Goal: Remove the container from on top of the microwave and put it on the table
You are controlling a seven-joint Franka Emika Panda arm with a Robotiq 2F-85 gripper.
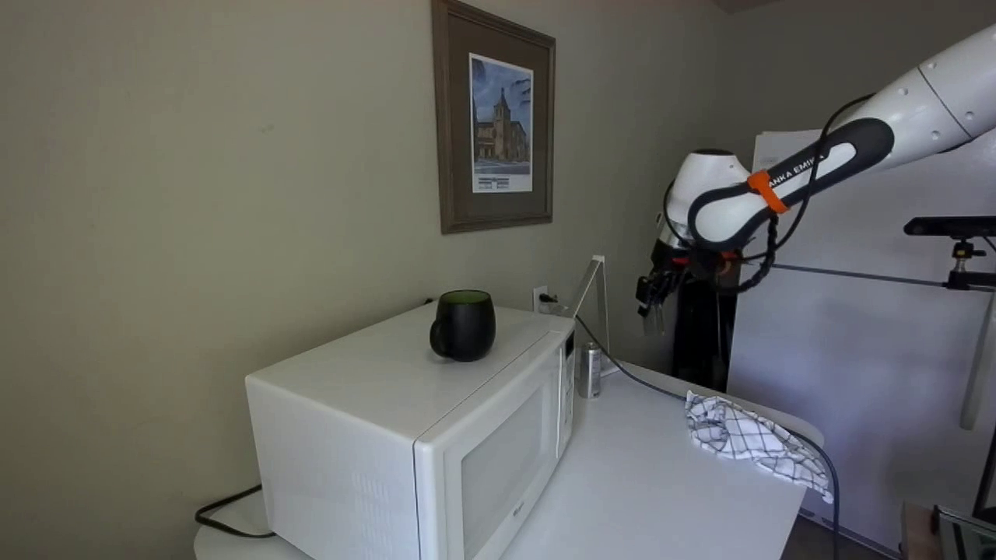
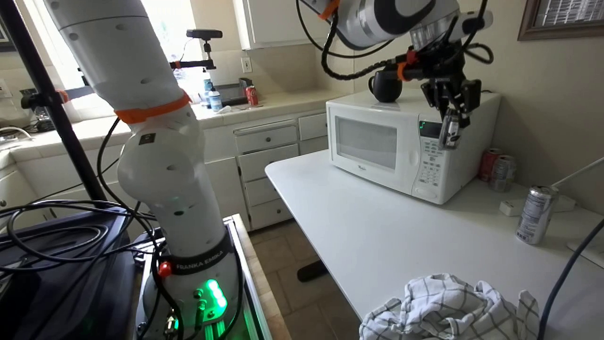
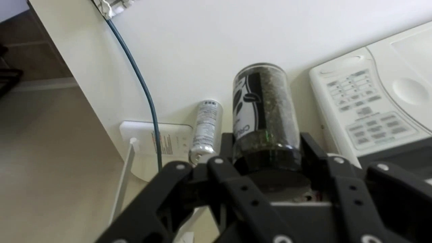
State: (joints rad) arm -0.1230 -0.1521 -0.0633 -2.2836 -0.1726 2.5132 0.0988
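Observation:
The container (image 3: 266,101) is a small clear jar with dark contents, a black-and-white label and a black end toward the gripper. My gripper (image 3: 266,138) is shut on it, one finger on each side. In both exterior views the jar (image 1: 655,319) (image 2: 450,132) hangs from the gripper (image 1: 652,295) (image 2: 452,106), slightly tilted, in the air above the table. The microwave (image 2: 410,141) stands on the white table (image 2: 377,226); in an exterior view the jar overlaps its control-panel side. In the wrist view the table (image 3: 189,50) lies under the jar and the microwave (image 3: 371,101) is at right.
A black mug (image 1: 464,327) with a green inside stands on the microwave. A silver can (image 2: 537,215) stands by a white power strip (image 2: 514,207). More cans (image 2: 502,174) stand beside the microwave. A checkered cloth (image 2: 448,307) and a dark cable (image 2: 566,278) lie near the table's end.

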